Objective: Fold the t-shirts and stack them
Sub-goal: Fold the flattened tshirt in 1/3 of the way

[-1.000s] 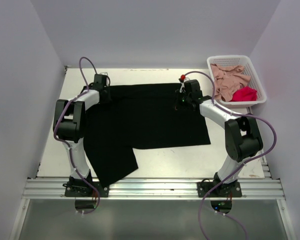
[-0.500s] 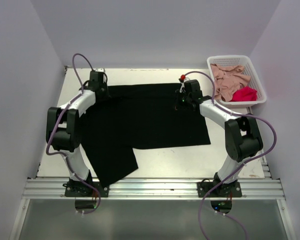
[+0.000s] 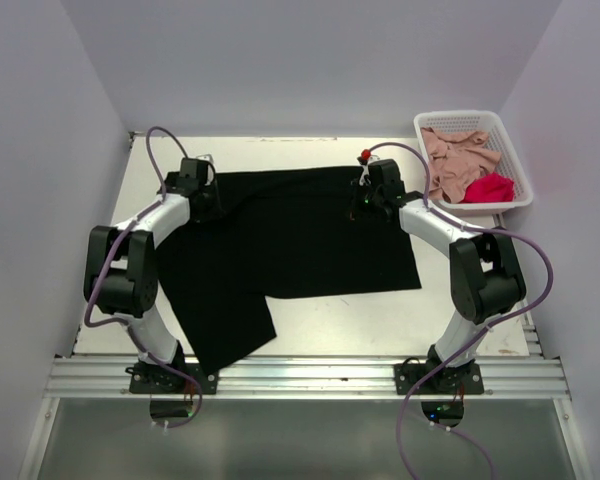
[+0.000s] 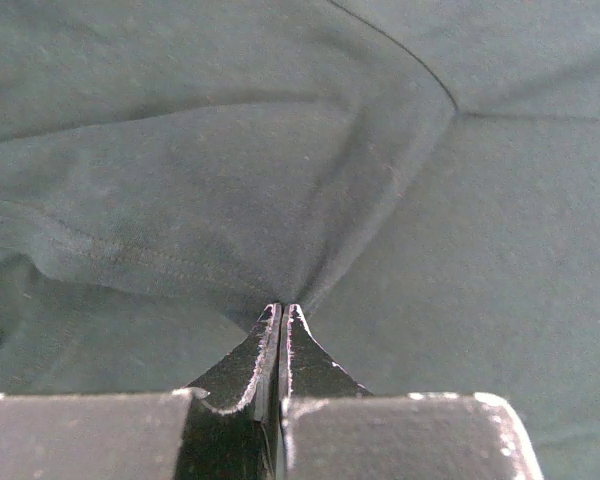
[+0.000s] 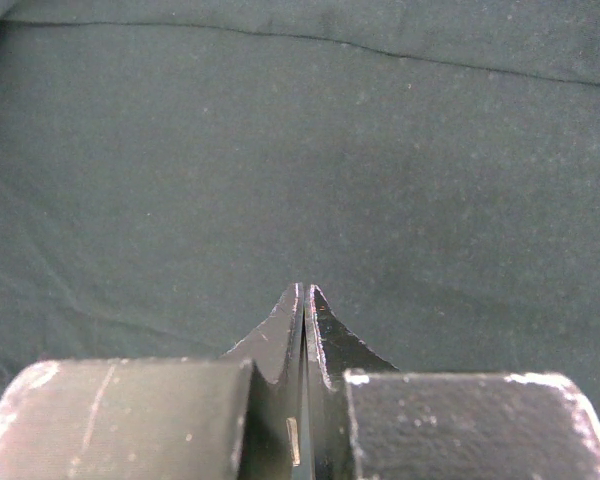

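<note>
A large black t-shirt [image 3: 290, 240] lies spread over the table, one flap reaching toward the near left edge. My left gripper [image 3: 202, 192] sits at the shirt's far left corner. In the left wrist view it [image 4: 281, 308] is shut on a pinch of the black cloth [image 4: 400, 200], with creases running into the tips. My right gripper [image 3: 365, 203] is near the shirt's far right edge. In the right wrist view it [image 5: 306, 288] is shut with its tips above flat black cloth [image 5: 280, 160], and no fold shows between them. A dusty pink t-shirt [image 3: 455, 160] and a red t-shirt [image 3: 488, 187] lie crumpled in the basket.
A white lattice basket [image 3: 460, 116] stands at the far right corner of the table [image 3: 380, 320]. White walls close in the left, back and right sides. A metal rail [image 3: 300, 375] with both arm bases runs along the near edge.
The left gripper has moved a little up and toward the near side. The right arm has stayed still.
</note>
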`<state>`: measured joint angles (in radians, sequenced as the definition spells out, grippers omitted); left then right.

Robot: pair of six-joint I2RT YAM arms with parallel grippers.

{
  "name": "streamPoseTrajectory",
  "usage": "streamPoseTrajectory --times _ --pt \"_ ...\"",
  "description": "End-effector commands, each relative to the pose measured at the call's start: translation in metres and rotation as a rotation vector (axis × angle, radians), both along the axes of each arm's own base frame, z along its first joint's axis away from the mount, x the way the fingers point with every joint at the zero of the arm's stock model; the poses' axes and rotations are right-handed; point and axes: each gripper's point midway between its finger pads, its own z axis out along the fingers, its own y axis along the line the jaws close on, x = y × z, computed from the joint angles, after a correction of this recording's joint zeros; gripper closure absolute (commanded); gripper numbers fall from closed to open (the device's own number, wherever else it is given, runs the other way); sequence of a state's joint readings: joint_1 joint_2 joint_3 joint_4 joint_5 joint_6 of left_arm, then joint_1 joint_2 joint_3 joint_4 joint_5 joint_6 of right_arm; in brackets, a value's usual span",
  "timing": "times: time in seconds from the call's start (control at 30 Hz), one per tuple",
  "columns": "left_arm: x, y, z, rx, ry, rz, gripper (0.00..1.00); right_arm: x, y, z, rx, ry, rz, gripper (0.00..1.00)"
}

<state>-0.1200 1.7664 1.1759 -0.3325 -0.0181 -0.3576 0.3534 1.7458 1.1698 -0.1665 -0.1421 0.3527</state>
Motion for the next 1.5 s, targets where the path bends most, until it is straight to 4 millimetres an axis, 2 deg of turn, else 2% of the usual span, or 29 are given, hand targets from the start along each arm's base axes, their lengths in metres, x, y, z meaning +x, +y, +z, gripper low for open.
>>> streamPoseTrajectory --times 0.0,0.4,0.73,1.0,1.23,1.3,1.37,1.4,1.47 --pt "-0.009 -0.016 0.019 -0.063 -0.031 -0.015 1.00 0.003 0.001 0.016 -0.005 -0.044 0.012 1.00" --pt "-0.015 -0.039 0.036 -0.125 -0.049 -0.039 1.00 0.004 0.001 0.018 -0.004 -0.051 0.012 1.00" --pt "-0.020 -0.054 0.033 -0.172 -0.022 -0.051 1.00 0.005 0.001 0.017 -0.005 -0.051 0.013 1.00" --pt "-0.021 -0.073 0.041 -0.195 -0.027 -0.067 1.00 0.005 0.001 0.018 -0.007 -0.052 0.013 1.00" --pt "-0.024 -0.081 0.042 -0.204 -0.021 -0.074 0.99 0.005 0.001 0.018 -0.008 -0.052 0.012 1.00" --pt "-0.024 -0.083 0.043 -0.200 -0.023 -0.079 0.96 0.004 0.001 0.018 -0.007 -0.052 0.014 1.00" --pt "-0.024 -0.082 0.041 -0.190 -0.019 -0.077 0.84 0.005 0.001 0.019 -0.007 -0.055 0.012 1.00" --pt "-0.024 -0.081 0.041 -0.184 -0.018 -0.074 0.67 0.005 0.001 0.018 -0.007 -0.052 0.013 1.00" --pt "-0.024 -0.076 0.041 -0.160 -0.024 -0.058 0.48 0.004 0.001 0.017 -0.010 -0.048 0.015 1.00"
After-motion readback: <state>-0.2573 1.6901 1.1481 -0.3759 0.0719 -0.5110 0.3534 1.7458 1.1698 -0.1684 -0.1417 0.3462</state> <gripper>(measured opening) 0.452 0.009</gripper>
